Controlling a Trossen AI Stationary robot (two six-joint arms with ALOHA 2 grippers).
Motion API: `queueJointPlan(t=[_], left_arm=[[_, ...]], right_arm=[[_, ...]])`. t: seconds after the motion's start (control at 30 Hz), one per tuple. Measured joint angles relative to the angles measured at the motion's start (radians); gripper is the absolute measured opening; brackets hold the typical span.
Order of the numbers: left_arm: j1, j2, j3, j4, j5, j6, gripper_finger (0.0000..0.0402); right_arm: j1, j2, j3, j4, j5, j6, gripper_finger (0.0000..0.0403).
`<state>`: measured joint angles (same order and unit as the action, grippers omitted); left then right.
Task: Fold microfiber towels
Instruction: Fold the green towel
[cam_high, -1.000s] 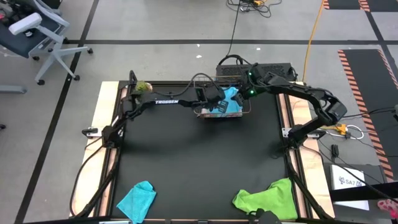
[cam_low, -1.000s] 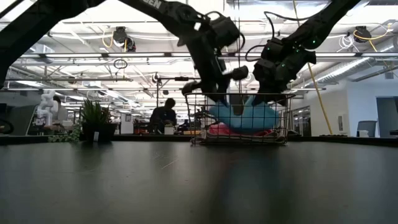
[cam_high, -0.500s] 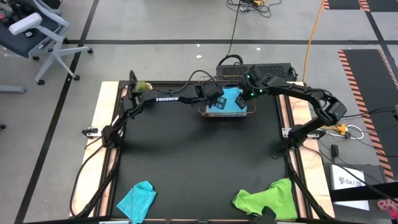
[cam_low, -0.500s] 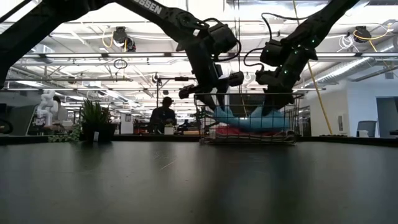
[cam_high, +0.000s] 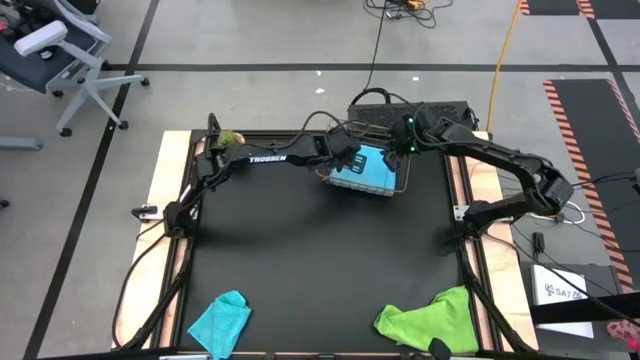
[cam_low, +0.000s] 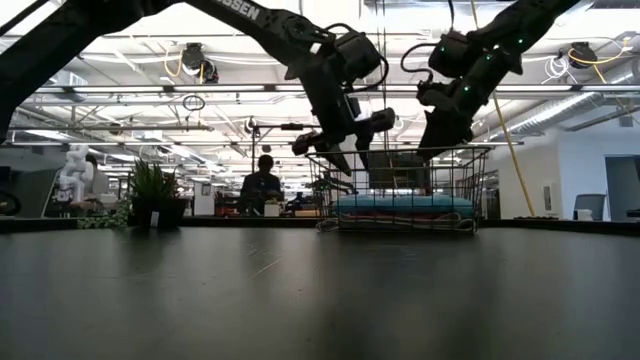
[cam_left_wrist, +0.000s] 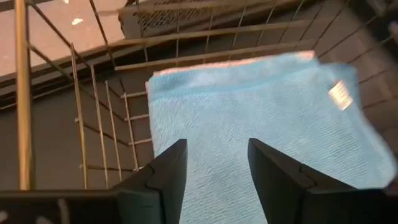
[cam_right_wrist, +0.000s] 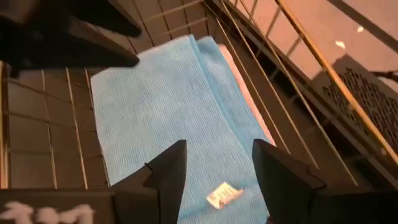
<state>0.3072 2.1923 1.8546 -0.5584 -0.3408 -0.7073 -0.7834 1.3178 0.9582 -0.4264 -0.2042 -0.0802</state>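
Sky blue towel: the sky blue towel (cam_high: 366, 169) lies folded flat in the wire basket (cam_high: 398, 186) at the far side of the table, right of centre; a small white tag (cam_right_wrist: 219, 195) shows on its top face.
Under it: a pink edge peeks out beneath the blue layer in the low view, and a pale edge shows along one side in the right wrist view; what these belong to I cannot tell.
Teal towel: the teal towel (cam_high: 221, 319) lies crumpled at the near left of the table, well apart from the basket.
Lime green towel: the lime green towel (cam_high: 438, 318) lies bunched at the near right of the table.
Left gripper: the left gripper (cam_left_wrist: 216, 163) hangs just above the sky blue towel at the left end of the basket, fingers (cam_left_wrist: 166, 172) apart, nothing between them.
Right gripper: the right gripper (cam_right_wrist: 219, 167) hangs over the far right end of the basket, fingers (cam_right_wrist: 281, 172) spread, holding nothing.
Basket: upright on the black mat, its rim above the folded cloth.
Table: a black table (cam_high: 320, 260) with pale wooden edges.
Plant: a small green plant (cam_high: 232, 139) stands at the far left corner.
Room: a person (cam_low: 262, 186) sits far behind the table.
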Motion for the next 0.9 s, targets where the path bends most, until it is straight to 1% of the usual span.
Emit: queueJointPlan(t=[0.13, 0.2, 0.27, 0.37, 0.5, 0.6, 0.67, 0.73, 0.83, 0.9], left_arm=[[-0.010, -0.025, 0.001, 0.029, -0.003, 0.021, 0.0174], [-0.022, -0.059, 0.000, 0.037, -0.003, 0.049, 0.0175], [-0.042, -0.110, 0.000, 0.045, -0.025, 0.084, 0.0175], [-0.095, -0.201, 0.001, 0.021, -0.105, 0.141, 0.0175], [-0.212, -0.307, 0.002, -0.001, -0.252, 0.231, 0.0175], [-0.304, -0.360, 0.003, -0.024, -0.331, 0.261, 0.0175], [-0.362, -0.385, 0.003, -0.063, -0.372, 0.252, 0.0175], [-0.416, -0.389, 0.003, -0.096, -0.414, 0.213, 0.0175], [-0.490, -0.388, 0.002, -0.238, -0.471, 0.112, 0.0175], [-0.530, -0.379, 0.002, -0.344, -0.484, 0.007, 0.0175]], right_arm=[[0.016, -0.038, 0.000, 0.000, -0.005, 0.015, 0.0179], [0.034, -0.068, 0.000, -0.020, -0.006, 0.016, 0.0176], [0.066, -0.104, 0.000, -0.044, -0.007, 0.016, 0.0172], [0.132, -0.172, 0.000, -0.120, -0.008, 0.020, 0.0163], [0.249, -0.262, 0.000, -0.185, -0.010, 0.064, 0.0146], [0.334, -0.293, 0.000, -0.236, -0.010, 0.084, 0.0128], [0.380, -0.291, -0.009, -0.246, -0.009, 0.133, 0.0109], [0.426, -0.280, -0.041, -0.241, -0.021, 0.172, 0.0080], [0.493, -0.251, -0.118, -0.175, -0.035, 0.211, 0.0024], [0.519, -0.238, -0.172, -0.115, -0.032, 0.223, 0.0008]])
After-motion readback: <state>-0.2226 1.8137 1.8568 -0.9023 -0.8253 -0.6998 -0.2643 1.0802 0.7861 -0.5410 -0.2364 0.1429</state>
